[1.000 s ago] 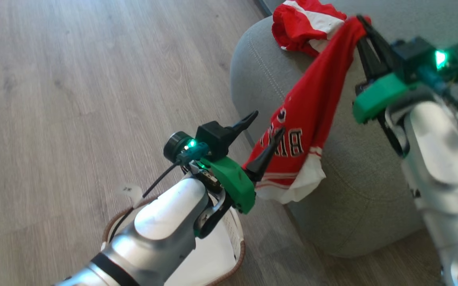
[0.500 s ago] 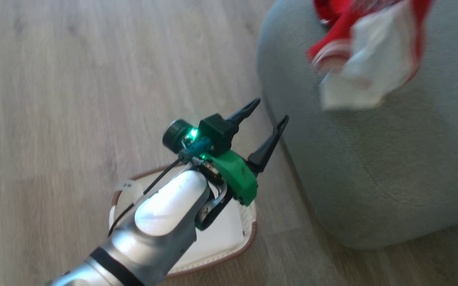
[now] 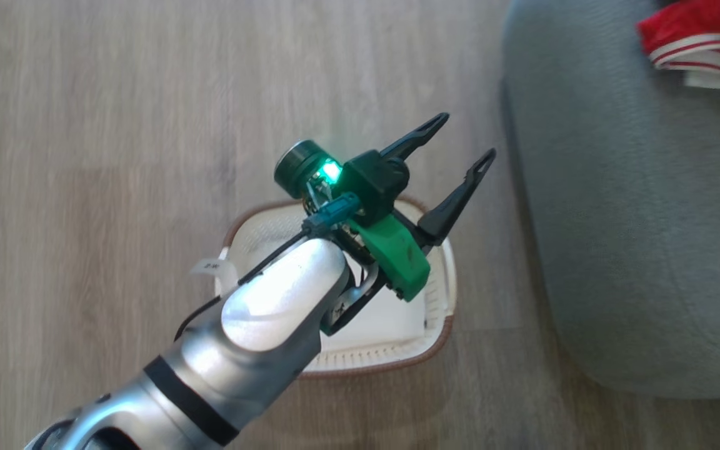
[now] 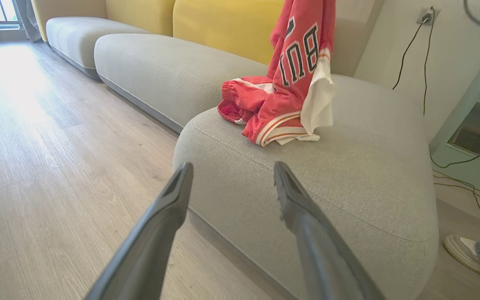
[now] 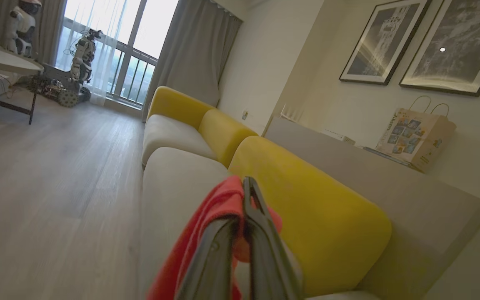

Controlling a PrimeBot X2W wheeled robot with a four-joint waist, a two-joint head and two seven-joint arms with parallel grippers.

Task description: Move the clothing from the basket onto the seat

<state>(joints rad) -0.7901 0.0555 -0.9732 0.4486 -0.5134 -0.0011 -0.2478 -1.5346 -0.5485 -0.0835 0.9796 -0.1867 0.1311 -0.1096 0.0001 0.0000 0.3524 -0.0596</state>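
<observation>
While my right claw (image 5: 247, 185) pinches the clothing (image 4: 294, 83) above the seat (image 4: 348, 175), my left claw (image 3: 467, 135) gapes empty by the near basket (image 3: 391, 365); next I'd lower and release.

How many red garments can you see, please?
2: a crumpled garment on the seat, a hanging garment gripped by the shut right gripper. The left arm hides part of the basket.

Head view down over basket (image 3: 385, 369); both wrist views along seat (image 4: 348, 187).
</observation>
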